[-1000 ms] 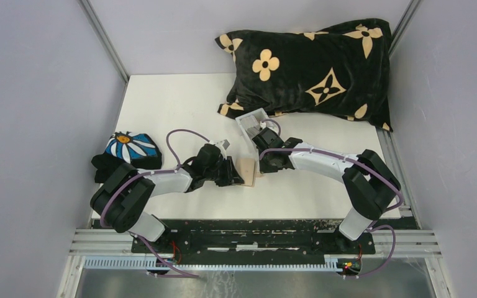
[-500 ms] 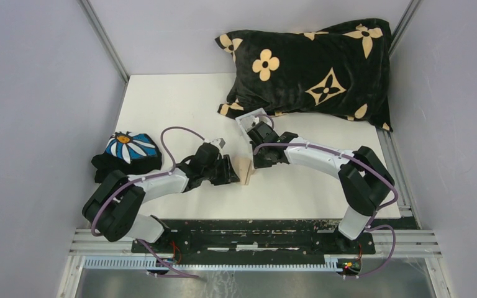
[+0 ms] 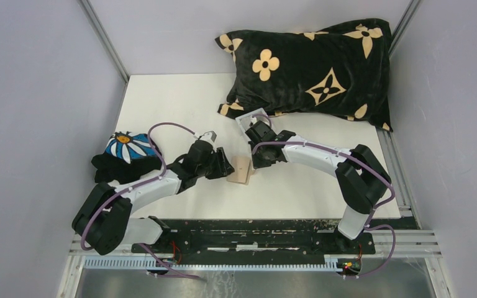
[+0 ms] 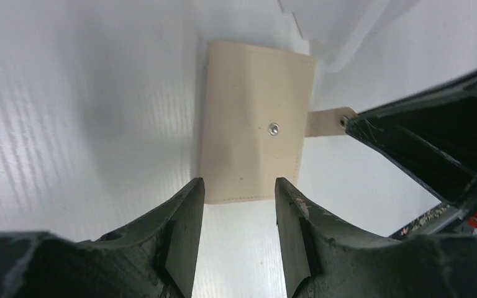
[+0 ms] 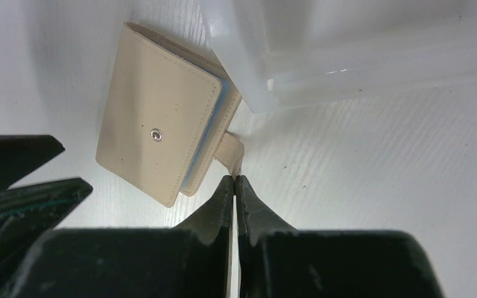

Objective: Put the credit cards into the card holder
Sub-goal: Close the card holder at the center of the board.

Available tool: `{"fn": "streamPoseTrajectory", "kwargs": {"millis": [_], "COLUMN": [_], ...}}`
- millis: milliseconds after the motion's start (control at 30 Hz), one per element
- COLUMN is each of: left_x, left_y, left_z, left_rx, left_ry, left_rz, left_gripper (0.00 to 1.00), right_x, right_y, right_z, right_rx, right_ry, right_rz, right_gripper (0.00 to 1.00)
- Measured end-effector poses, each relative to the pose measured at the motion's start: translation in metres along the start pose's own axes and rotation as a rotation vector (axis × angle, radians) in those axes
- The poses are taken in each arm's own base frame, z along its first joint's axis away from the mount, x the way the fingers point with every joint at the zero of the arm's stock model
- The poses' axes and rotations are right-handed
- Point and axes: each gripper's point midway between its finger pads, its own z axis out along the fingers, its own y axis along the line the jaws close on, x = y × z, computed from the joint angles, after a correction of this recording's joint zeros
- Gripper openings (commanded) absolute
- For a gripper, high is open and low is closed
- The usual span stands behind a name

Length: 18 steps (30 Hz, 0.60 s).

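The tan card holder (image 3: 240, 171) lies folded and flat on the white table between my two grippers. It shows in the left wrist view (image 4: 254, 118) with its snap stud up. In the right wrist view (image 5: 161, 133) a thin blue card edge (image 5: 206, 143) shows between its leaves; no other cards are in view. My right gripper (image 5: 235, 178) is shut on the end of the holder's snap tab (image 5: 231, 151), at the holder's right side (image 3: 256, 162). My left gripper (image 4: 239, 189) is open and empty, just short of the holder's near edge (image 3: 223, 166).
A clear plastic box (image 3: 251, 119) stands right behind the holder, touching its corner in the right wrist view (image 5: 348, 56). A black flowered pillow (image 3: 313, 68) fills the back right. A blue-and-white flower pouch (image 3: 130, 149) lies at the left edge.
The holder stood on edge between both grippers; now it lies flat. My left gripper has let go and drawn back to the left. My right gripper stays at the tab.
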Motion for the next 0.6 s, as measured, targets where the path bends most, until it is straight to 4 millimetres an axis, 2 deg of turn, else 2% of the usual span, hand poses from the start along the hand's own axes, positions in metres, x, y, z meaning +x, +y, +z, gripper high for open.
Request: {"fn": "streamPoseTrajectory", "kwargs": {"millis": [167, 333, 467, 600], "left_x": [-0.006, -0.008, -0.003, 0.000], "left_y": [0.019, 0.035, 0.046, 0.050], "left_z": [0.008, 0.016, 0.023, 0.029], "left_rx": [-0.046, -0.082, -0.116, -0.129], "left_ry": [-0.011, -0.011, 0.010, 0.023], "left_rz": [-0.029, -0.053, -0.060, -0.059], "left_gripper": [0.46, 0.35, 0.26, 0.23], "right_x": [-0.001, -0.002, -0.004, -0.005], "right_y": [0.002, 0.004, 0.005, 0.007], "right_z": [-0.002, -0.004, -0.005, -0.003], "right_rx": [-0.005, -0.012, -0.013, -0.013], "right_ry": [0.004, 0.005, 0.011, 0.017], "right_rz": [-0.010, -0.022, -0.031, -0.045], "right_gripper": [0.04, 0.03, 0.03, 0.03]}}
